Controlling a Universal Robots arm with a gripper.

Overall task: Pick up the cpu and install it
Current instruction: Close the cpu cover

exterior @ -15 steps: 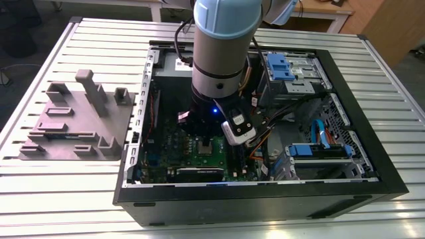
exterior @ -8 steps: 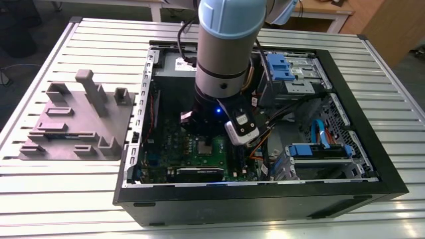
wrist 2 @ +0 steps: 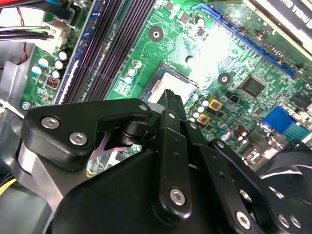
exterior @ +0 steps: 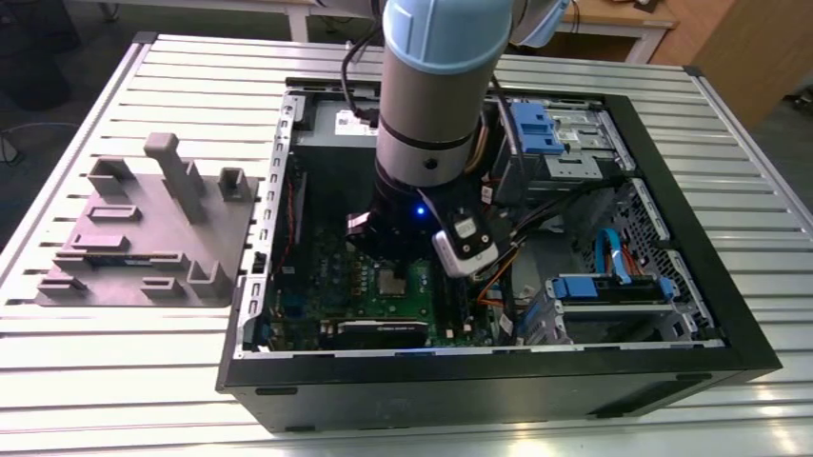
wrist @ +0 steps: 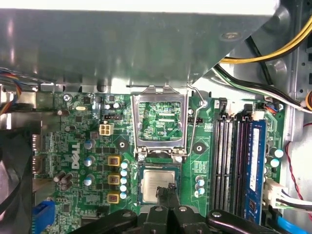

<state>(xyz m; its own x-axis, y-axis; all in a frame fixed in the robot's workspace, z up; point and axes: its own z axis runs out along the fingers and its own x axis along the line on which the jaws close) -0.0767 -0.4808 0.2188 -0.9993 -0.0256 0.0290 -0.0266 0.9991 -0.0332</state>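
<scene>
The cpu (wrist: 157, 184), a small square chip with a silvery top, lies flat in the socket on the green motherboard (wrist: 78, 141); it also shows in the second wrist view (wrist 2: 165, 87). The socket's metal load plate (wrist: 160, 119) stands hinged open beside it, its lever (wrist: 194, 122) raised. My gripper (wrist: 168, 191) hangs just above the cpu's edge with its black fingers drawn together and nothing between them; in the second wrist view the gripper (wrist 2: 170, 96) ends over the chip. In the exterior view the arm (exterior: 432, 95) reaches down into the open computer case (exterior: 711, 238).
Black memory slots (wrist: 229, 156) and a blue memory stick (wrist: 256, 165) run beside the socket. Cable bundles (wrist: 273, 53) hang near the case wall. Blue-latched drive cages (exterior: 559, 133) fill the case's right side in the exterior view. A grey fixture block (exterior: 147, 228) sits on the slatted table at the exterior view's left.
</scene>
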